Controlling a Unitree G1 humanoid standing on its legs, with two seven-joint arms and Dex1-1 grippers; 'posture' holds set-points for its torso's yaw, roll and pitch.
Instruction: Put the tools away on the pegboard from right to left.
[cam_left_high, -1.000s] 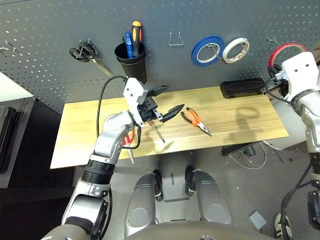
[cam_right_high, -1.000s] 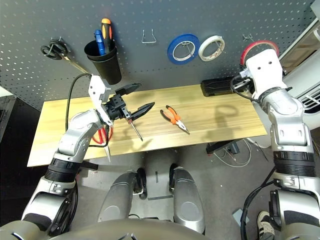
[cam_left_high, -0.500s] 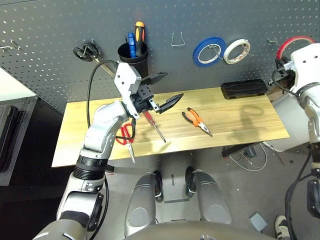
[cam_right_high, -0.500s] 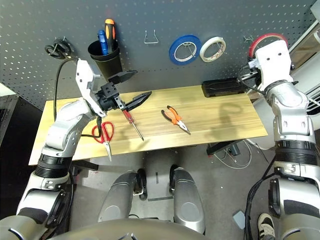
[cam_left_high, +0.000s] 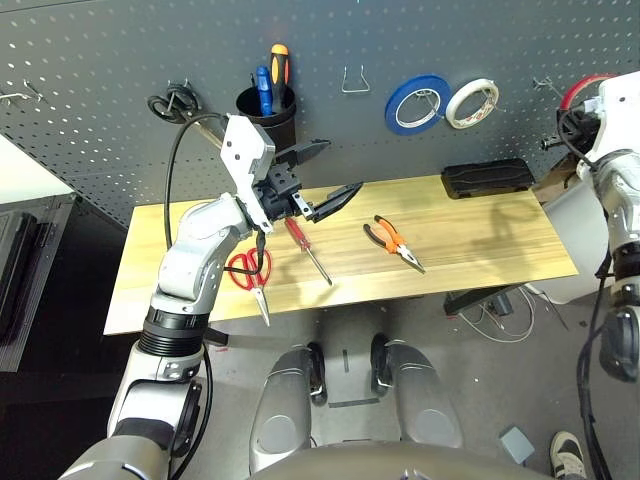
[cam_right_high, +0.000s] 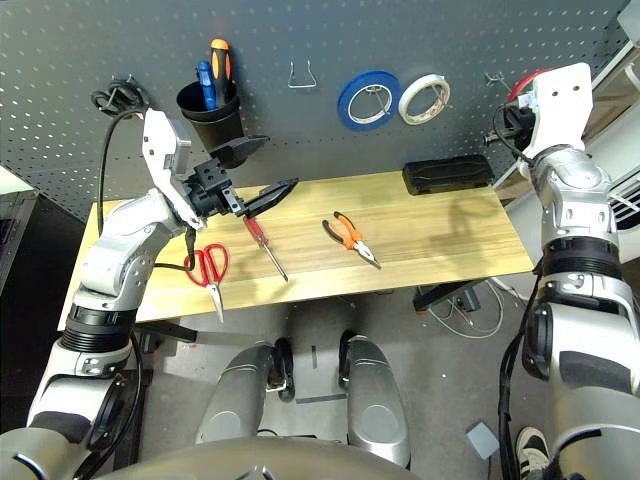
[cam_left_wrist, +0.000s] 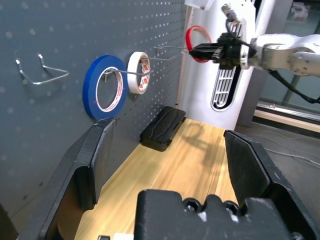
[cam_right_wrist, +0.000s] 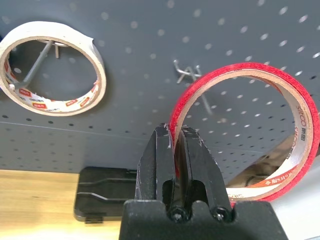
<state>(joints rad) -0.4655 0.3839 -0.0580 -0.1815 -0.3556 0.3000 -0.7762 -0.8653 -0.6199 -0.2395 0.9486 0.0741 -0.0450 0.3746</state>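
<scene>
Wooden table, grey floor below

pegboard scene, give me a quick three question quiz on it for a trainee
1. True or false: the right claw is shut on the red tape ring.
2. Which tool lies furthest right on the wooden table? A) red-handled scissors B) red-handled screwdriver C) orange-and-black pliers
3. Fill in: on the pegboard, the hook beside the white tape roll holds a ____ tape roll.

Key: 1 true, its fingers pinch the ring's band near a bare hook. 2 C. 3 blue.
</scene>
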